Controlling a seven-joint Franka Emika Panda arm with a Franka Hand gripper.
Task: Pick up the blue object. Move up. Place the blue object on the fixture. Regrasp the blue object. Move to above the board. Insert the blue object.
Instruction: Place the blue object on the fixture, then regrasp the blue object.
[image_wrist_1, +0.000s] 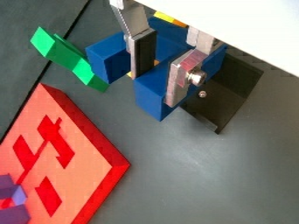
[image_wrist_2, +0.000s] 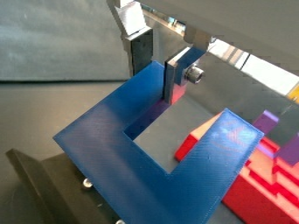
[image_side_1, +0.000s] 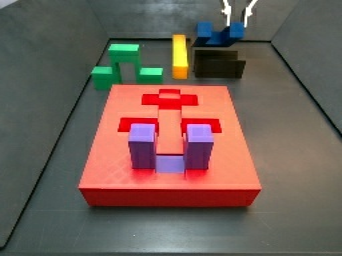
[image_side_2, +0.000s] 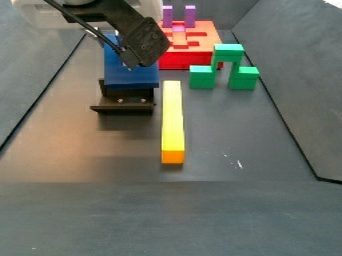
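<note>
While the blue object is just above the fixture, prongs sideways, the fingers grip it.

End effector at fixture; yellow bar adj.

I saw the blue object, a dark blue U-shaped block, held just above the fixture with one prong between the fingers of the gripper. The fixture was black and low. The board, a thick red slab with recesses, lay well apart.
</note>
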